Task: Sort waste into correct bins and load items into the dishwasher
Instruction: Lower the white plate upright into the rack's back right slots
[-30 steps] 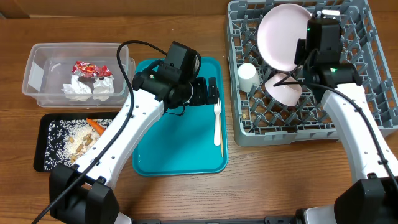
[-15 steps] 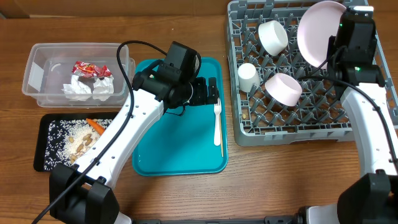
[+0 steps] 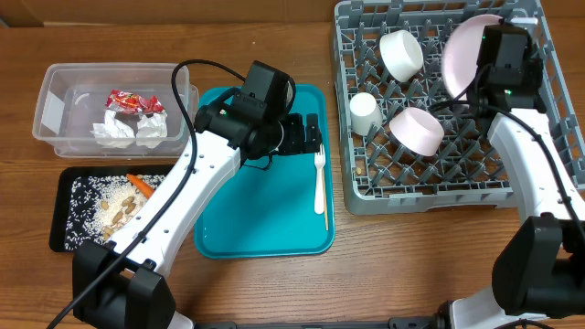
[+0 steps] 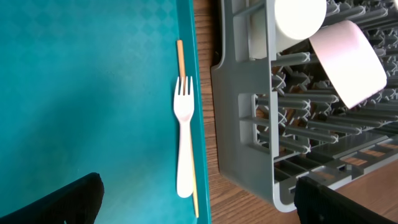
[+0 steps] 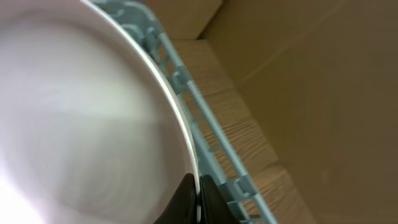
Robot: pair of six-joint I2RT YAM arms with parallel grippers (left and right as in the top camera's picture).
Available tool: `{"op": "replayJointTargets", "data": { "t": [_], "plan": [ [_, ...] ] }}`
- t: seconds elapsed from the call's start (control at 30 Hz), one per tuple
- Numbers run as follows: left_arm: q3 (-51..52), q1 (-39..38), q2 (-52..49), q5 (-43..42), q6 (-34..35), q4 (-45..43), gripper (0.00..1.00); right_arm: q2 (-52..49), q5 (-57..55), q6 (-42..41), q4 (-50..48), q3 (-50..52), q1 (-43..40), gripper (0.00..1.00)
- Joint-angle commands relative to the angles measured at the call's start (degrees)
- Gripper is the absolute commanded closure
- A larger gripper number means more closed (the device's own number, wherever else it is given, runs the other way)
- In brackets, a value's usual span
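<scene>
Seen from overhead, a wooden worktop (image 3: 274,292) carries one grey dish rack (image 3: 430,197) at 2 o'clock, one teal tray (image 3: 256,224) at the centre, one clear tub (image 3: 50,96) at 10 o'clock and one black tray (image 3: 66,206) at 8 o'clock. The rack holds one pale-pink plate (image 3: 460,57), one white cup (image 3: 365,112) and two bowls. The plate stands on edge at the rack's 1 o'clock corner, smooth and glossy, its right part hidden behind the right arm. The right jaws pinch its rim: the right wrist view shows dark tips closed over the thin edge, and the plate itself is a blurred pale sweep. A white bowl (image 3: 402,53) lies tilted at the rack's 10 to 11 o'clock; a pinkish bowl (image 3: 417,131) lies on its side near the rack's middle, just beside the cup. One white fork (image 3: 319,178) and one thin wooden stick (image 3: 326,208) lie side by side along the teal tray's 3 o'clock edge, tines toward 12 o'clock. The left jaws hover over that tray's 1 o'clock corner, spread wide and holding nothing; the left wrist view shows only their dark fingers (image 4: 62,202) at its lower corners. The tub holds one red wrapper (image 3: 132,100) and crumpled white napkins (image 3: 128,131), whose count is hard to make out. The black tray holds one orange carrot (image 3: 140,185) and a heap of beige scraps (image 3: 114,210) with rice; the left arm hides its right edge.
</scene>
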State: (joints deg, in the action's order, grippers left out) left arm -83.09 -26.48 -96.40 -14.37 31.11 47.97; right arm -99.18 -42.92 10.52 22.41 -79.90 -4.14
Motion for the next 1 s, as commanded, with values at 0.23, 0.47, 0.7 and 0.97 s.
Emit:
{"op": "replayJointTargets", "data": {
  "t": [0.23,0.47,0.7,0.97],
  "plan": [
    [-1.3,0.3,1.0,-0.1,-0.7,-0.2,0.0,-0.3,-0.7,-4.2,2.9,0.1,0.0,0.96],
    [-1.3,0.3,1.0,0.0,-0.7,-0.2,0.0,-0.3,4.8,-6.3,5.7,0.1,0.3,0.96],
    [-1.3,0.3,1.0,0.0,-0.7,-0.2,0.0,-0.3,8.3,-6.3,6.5,0.1,2.3,0.96],
    [-1.3,0.3,1.0,-0.1,-0.7,-0.2,0.0,-0.3,17.8,-6.3,8.2,0.1,4.9,0.96]
  ]
}}
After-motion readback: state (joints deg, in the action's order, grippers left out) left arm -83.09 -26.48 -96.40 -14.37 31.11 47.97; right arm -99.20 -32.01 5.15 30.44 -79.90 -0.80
